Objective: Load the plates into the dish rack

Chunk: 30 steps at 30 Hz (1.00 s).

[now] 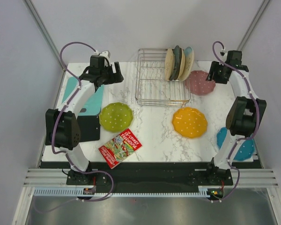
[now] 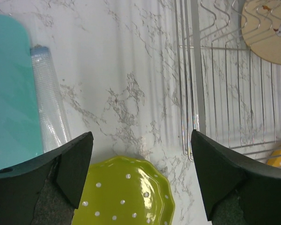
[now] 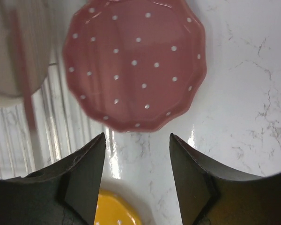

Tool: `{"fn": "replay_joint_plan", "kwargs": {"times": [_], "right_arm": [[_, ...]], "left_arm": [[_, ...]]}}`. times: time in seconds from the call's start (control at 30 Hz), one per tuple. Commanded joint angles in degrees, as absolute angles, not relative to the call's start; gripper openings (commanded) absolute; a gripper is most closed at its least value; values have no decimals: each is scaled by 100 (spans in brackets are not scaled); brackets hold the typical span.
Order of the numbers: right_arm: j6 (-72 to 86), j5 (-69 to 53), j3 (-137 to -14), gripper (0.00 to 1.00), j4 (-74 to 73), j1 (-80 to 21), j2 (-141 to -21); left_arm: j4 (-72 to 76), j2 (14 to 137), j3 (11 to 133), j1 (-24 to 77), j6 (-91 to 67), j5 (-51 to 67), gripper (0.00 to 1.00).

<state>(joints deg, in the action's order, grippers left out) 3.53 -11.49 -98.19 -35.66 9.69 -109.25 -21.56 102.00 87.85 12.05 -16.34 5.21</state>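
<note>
Four plates (image 1: 179,63) stand in the dish rack (image 1: 152,89); four remain flat on the table (image 1: 150,136): pink plate (image 1: 200,82) at its 3 o'clock, orange plate (image 1: 189,122) at 5, green plate (image 1: 115,116) at 8, blue plate (image 1: 247,151) farthest, at 4. Left gripper (image 2: 140,154) and right gripper (image 3: 136,140) gape wide, empty

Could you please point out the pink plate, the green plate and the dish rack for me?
pink plate (image 3: 136,65): right wrist view, centre of its face.
green plate (image 1: 115,116): top external view, centre of its face.
dish rack (image 1: 152,82): top external view, bare wire floor, left half.
</note>
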Motion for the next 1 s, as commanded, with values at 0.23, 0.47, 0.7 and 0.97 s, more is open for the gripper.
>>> {"fn": "replay_joint_plan", "kwargs": {"times": [0.23, 0.47, 0.7, 0.97], "right_arm": [[1002, -1485, -11513, 61, -3314, 1634, -12981], [1028, -1591, -11733, 61, -3217, 1731, -13447], [1081, -1670, -12128, 61, -3111, 1731, -14123], [1186, -1863, -12270, 35, -3041, 1740, -14528]], "left_arm": [[-2267, 9545, 7806, 1292, -397, 695, 92], [-2320, 9624, 7717, 1327, -9, 308, 92], [-2417, 9852, 7849, 1406, 404, 185, 92], [-2399, 10090, 7910, 1485, 632, 9, 92]]}}
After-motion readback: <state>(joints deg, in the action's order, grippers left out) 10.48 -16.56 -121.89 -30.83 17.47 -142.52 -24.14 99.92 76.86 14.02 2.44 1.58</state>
